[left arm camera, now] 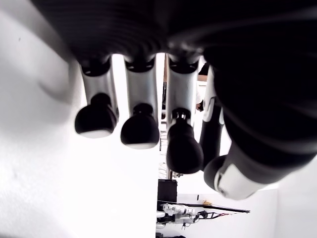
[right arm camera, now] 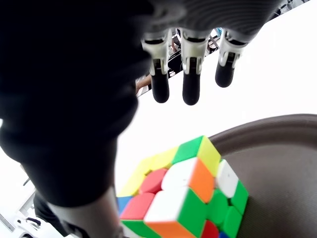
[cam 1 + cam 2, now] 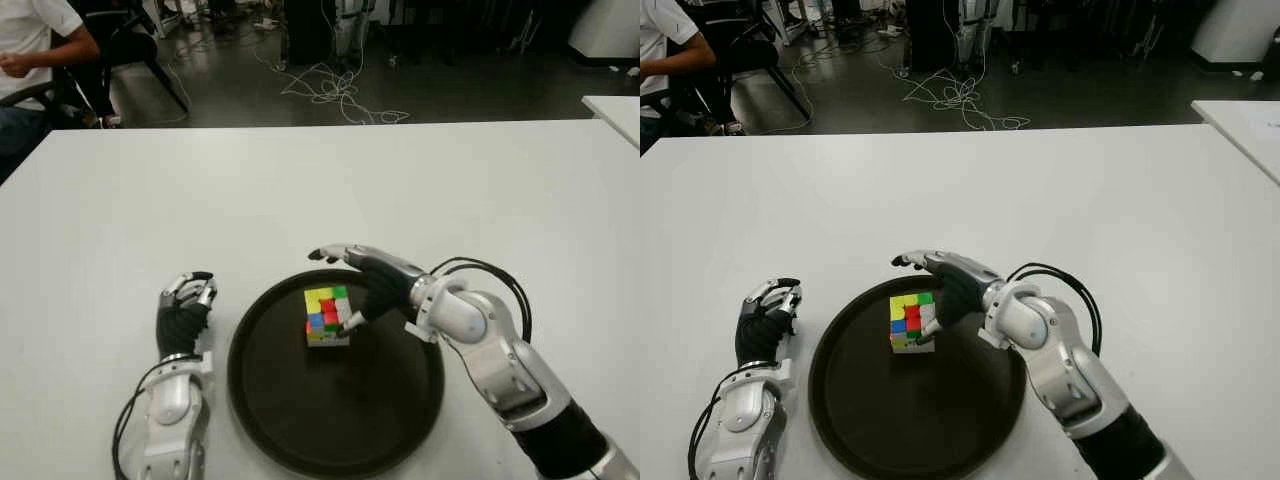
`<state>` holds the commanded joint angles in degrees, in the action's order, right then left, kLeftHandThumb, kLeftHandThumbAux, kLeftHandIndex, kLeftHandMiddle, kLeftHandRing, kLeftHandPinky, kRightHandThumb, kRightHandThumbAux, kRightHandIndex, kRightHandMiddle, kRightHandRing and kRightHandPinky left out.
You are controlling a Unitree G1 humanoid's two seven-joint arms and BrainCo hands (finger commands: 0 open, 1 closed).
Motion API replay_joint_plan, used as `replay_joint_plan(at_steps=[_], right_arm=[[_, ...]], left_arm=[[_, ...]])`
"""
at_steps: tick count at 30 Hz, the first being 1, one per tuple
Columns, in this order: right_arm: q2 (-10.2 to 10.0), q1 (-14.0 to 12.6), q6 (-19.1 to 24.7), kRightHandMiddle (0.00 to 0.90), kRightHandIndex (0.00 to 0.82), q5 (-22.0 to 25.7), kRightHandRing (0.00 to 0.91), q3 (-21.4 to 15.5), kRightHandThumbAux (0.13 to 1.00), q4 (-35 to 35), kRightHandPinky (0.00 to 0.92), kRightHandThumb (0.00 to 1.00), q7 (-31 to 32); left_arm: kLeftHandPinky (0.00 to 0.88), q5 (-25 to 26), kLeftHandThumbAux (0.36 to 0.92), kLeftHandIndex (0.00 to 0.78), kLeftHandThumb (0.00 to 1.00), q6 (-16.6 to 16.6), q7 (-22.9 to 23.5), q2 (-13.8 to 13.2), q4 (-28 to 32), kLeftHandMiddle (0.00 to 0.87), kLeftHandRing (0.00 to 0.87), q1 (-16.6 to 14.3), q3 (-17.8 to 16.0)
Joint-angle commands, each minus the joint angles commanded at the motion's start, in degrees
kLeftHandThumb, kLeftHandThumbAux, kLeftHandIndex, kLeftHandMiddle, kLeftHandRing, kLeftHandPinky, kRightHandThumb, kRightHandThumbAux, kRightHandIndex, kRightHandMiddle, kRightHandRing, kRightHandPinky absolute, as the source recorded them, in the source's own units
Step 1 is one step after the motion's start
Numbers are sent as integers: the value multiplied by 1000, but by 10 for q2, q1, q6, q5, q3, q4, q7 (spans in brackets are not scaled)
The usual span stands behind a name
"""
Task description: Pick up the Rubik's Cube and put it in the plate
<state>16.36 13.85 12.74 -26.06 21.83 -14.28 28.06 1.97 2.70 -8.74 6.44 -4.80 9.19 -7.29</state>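
The multicoloured Rubik's Cube [image 3: 328,317] sits in the round dark brown plate [image 3: 300,430], the right hand [image 3: 372,281] spread open just right of it, while the left hand [image 3: 184,312], fingers curled on nothing, shows left of the plate.

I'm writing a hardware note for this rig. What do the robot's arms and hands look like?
Both arms are glossy silver-grey shells with darker sections. The right arm has black cables looping out near the wrist; the left arm has a black cable curving alongside it. The left hand and right hand have black palms and silver-segmented fingers with rounded black tips.
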Motion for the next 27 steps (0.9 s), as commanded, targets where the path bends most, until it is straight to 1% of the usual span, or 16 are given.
replay_joint_plan(at_steps=[1, 4, 7, 9, 11, 12, 14, 17, 19, 22, 25, 27], right_arm=[[6, 3, -8, 169, 141, 12, 155, -22, 926, 5, 150, 0, -5], [24, 10, -15, 174, 147, 28, 160, -66, 917, -4, 157, 0, -11], [33, 8, -16, 177, 154, 26, 165, -89, 903, -19, 166, 0, -22], [36, 6, -16, 178, 157, 25, 168, -95, 895, -24, 172, 0, -27], [16, -8, -24, 179, 156, 1, 176, -109, 877, -29, 183, 0, -91], [11, -12, -26, 179, 155, -6, 181, -112, 867, -30, 189, 0, -111], [9, -23, -39, 179, 153, -10, 186, -128, 861, -31, 202, 0, -146], [9, -44, -76, 179, 151, -3, 192, -156, 860, -19, 228, 0, -196], [7, -49, -93, 175, 149, -1, 190, -164, 856, -10, 233, 0, -215], [-3, -53, -111, 170, 145, 2, 187, -173, 853, 1, 238, 0, -245], [-13, -73, -130, 170, 140, 14, 181, -196, 864, 4, 227, 0, -278], [-17, -83, -136, 176, 138, 21, 182, -205, 869, 2, 233, 0, -288]], left_arm=[[828, -2, 703, 445, 713, 1, 0, -1, -1, 813, 834, -1, 1], [831, -6, 703, 445, 714, 2, 0, -3, -3, 816, 836, -1, 2], [831, -8, 703, 445, 714, 2, -1, -4, -2, 815, 836, -1, 3], [831, -9, 702, 445, 714, 2, 0, -5, -2, 814, 836, -1, 3], [828, -10, 703, 445, 714, -1, 2, -7, -2, 812, 834, -2, 4], [826, -10, 703, 445, 714, -2, 2, -8, -2, 810, 833, -3, 4], [824, -11, 703, 445, 714, -4, 5, -10, -1, 809, 831, -3, 5], [822, -11, 704, 445, 713, -8, 8, -12, 3, 808, 830, -2, 7], [819, -11, 704, 444, 712, -10, 9, -14, 4, 809, 829, -2, 7], [816, -12, 704, 444, 712, -16, 11, -15, 7, 808, 827, -2, 8], [816, -11, 704, 444, 712, -23, 11, -18, 10, 807, 825, -3, 9], [816, -9, 704, 444, 712, -26, 13, -19, 11, 807, 825, -3, 10]])
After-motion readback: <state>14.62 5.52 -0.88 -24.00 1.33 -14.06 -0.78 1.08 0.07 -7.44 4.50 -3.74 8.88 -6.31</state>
